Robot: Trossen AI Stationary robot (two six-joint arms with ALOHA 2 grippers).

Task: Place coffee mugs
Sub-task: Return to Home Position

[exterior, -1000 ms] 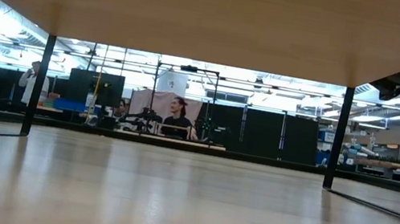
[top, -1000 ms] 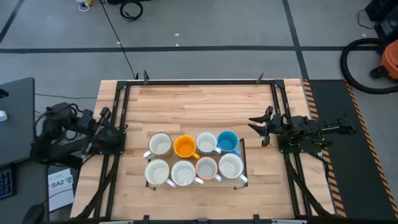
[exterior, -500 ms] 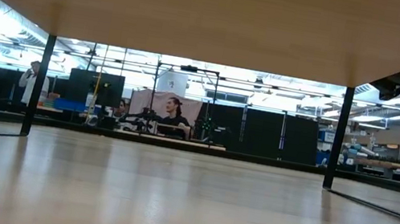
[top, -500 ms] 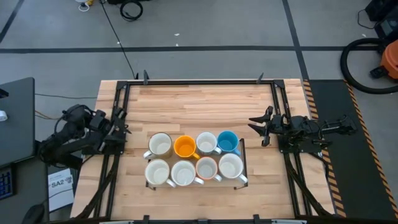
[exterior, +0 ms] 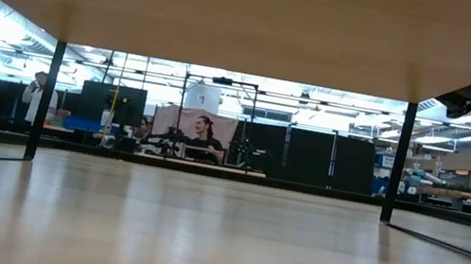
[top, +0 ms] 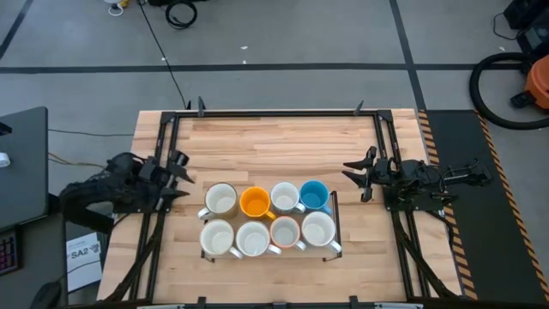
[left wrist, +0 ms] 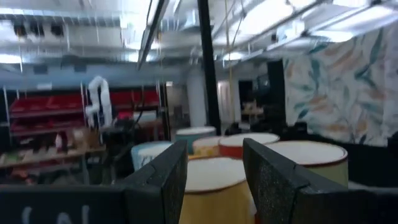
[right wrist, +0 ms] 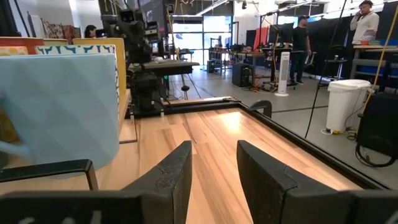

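Sitting between left end effector (top: 181, 174) and right end effector (top: 352, 174), both open, empty: coffee mugs (top: 283, 232).

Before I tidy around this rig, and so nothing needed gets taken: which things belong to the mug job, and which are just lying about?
Job: eight small handled ceramic mugs in two rows on the black-framed shelf; open left hand and open right hand flanking it.
Lying about: white printed paper sheet on the floor; orange vacuum cleaner with black hose; coiled black cable.
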